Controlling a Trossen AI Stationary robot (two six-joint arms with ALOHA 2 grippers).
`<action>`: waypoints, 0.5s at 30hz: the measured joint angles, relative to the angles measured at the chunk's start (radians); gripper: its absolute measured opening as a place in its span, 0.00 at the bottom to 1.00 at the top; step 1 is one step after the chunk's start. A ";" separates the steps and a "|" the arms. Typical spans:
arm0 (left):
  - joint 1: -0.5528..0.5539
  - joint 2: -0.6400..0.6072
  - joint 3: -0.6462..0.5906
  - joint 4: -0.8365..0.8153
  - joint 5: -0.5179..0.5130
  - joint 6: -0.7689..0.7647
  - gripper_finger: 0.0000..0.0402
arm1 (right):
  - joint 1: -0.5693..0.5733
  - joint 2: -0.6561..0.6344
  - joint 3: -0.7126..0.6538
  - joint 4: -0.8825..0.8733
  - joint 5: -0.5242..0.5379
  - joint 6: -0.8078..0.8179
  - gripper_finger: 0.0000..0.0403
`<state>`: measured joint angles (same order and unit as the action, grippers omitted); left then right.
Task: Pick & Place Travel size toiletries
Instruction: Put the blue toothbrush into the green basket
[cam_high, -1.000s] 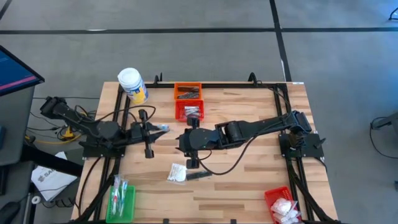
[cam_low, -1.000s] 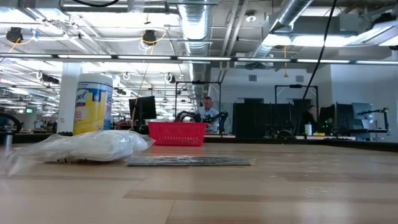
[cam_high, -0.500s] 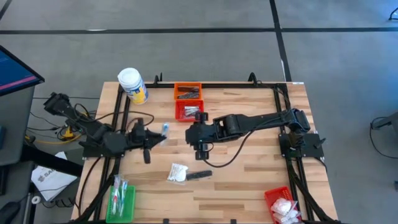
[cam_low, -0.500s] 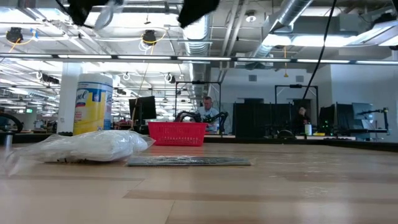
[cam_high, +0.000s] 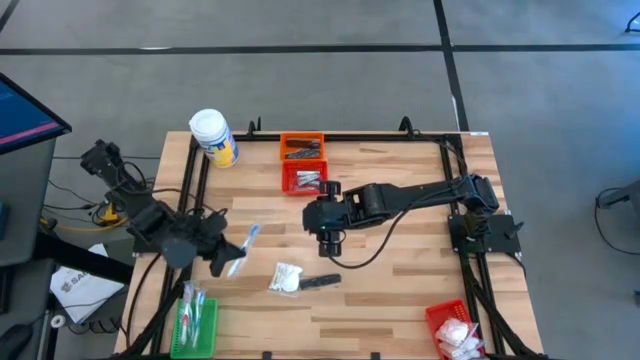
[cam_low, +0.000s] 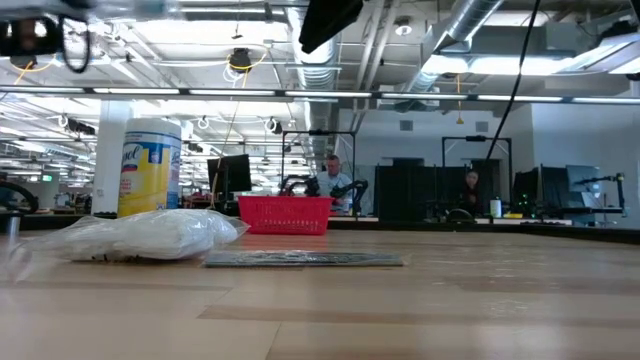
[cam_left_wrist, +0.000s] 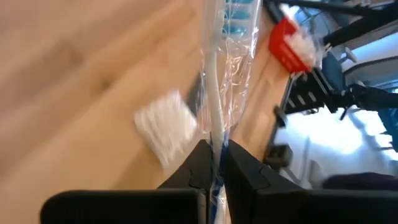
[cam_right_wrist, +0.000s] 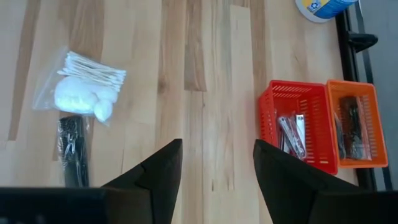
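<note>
I am holding a toothbrush (cam_left_wrist: 214, 93) in a clear wrapper with my left gripper (cam_high: 222, 262), and my two fingers (cam_left_wrist: 244, 169) are squeezing tight on it. In the high view the toothbrush (cam_high: 243, 246) is sticking out from my gripper, up in the air above the left part of the table (cam_high: 400, 290). Just below it, at the table's near left corner, the green basket (cam_high: 197, 322) is sitting with some clear things in it.

Near the middle of the table a white packet (cam_high: 285, 278) of cotton buds is lying flat. A dark comb (cam_high: 321, 282) is lying right beside it, touching it.

My right gripper (cam_high: 331, 240) is hanging over the middle of the table with its fingers (cam_right_wrist: 158, 174) apart and nothing between them. It is looking down at the packet (cam_right_wrist: 79, 87) and the comb (cam_right_wrist: 73, 149).

Farther back, a red basket (cam_high: 305, 179) and an orange basket (cam_high: 302, 147) are sitting side by side with small things inside. A white jar (cam_high: 213, 137) is standing at the far left corner. Another red basket (cam_high: 452, 328) with white packets is sitting at the near right corner.
</note>
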<state>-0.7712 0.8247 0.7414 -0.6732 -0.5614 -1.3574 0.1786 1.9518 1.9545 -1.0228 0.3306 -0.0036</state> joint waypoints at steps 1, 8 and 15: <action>-0.024 0.002 0.000 -0.013 0.005 -0.056 0.03 | 0.002 0.000 0.000 -0.004 0.000 0.000 0.47; -0.239 0.062 0.000 -0.022 -0.038 -0.397 0.03 | 0.004 0.000 0.000 -0.042 0.000 0.002 0.47; -0.386 0.235 0.076 -0.026 -0.059 -0.681 0.03 | -0.005 0.000 0.000 -0.054 0.006 -0.014 0.46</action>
<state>-1.1571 1.0598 0.8172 -0.6996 -0.6205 -2.0383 0.1738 1.9518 1.9545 -1.0771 0.3370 -0.0177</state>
